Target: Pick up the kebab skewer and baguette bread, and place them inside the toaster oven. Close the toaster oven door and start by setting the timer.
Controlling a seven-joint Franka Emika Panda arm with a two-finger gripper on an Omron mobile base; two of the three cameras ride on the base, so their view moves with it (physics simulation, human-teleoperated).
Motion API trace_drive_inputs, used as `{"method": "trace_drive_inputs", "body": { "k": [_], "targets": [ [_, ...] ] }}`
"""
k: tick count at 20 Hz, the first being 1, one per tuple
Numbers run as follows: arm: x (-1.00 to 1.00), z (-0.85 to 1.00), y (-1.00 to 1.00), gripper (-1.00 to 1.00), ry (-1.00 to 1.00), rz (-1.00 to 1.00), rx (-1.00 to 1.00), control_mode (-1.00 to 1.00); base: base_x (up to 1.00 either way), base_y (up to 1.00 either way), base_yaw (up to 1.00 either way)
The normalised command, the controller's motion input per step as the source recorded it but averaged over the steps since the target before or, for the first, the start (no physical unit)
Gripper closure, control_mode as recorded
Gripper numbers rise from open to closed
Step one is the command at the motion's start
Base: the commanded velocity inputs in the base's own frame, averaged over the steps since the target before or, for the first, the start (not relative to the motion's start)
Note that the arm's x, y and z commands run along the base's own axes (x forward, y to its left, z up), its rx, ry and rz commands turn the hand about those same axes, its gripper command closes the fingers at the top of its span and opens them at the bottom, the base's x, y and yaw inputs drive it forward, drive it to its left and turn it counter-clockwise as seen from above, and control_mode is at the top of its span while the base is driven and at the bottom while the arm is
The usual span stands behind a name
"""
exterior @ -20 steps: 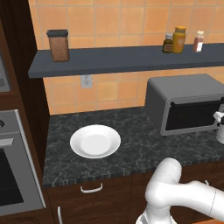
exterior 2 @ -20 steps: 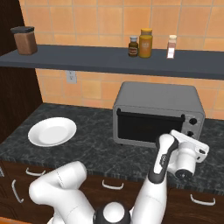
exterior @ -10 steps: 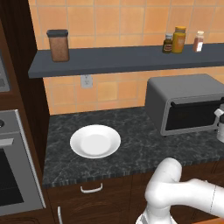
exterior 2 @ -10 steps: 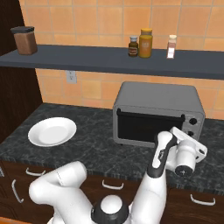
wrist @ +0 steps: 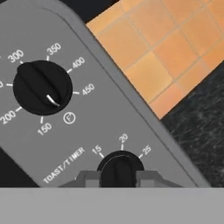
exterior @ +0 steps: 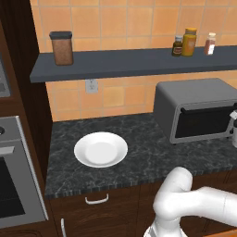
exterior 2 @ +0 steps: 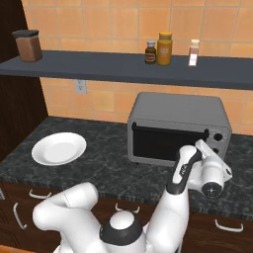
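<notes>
The toaster oven stands on the right of the counter, and the toaster oven door is closed. My gripper is at the oven's control panel on its right. It is shut on the timer knob, with one fingertip on each side of the knob. Above it sits the temperature knob. The kebab skewer and the baguette bread are hidden.
A white plate lies bare on the dark counter to the left. A shelf above carries a brown canister and three bottles. The built-in oven is at the far left.
</notes>
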Motion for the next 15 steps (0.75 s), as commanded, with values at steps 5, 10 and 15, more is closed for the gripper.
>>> {"method": "trace_drive_inputs", "body": {
  "k": [5, 10, 15],
  "targets": [
    [0.00, 0.02, 0.07, 1.00, -0.01, 0.00, 0.31, -1.00, 0.00, 0.00, 0.00],
    [0.00, 0.00, 0.10, 1.00, -0.01, 0.00, 0.32, -1.00, 0.00, 0.00, 0.00],
    [0.00, 0.00, 0.10, 1.00, 0.00, 0.00, 0.32, -1.00, 0.00, 0.00, 0.00]
  ]
}}
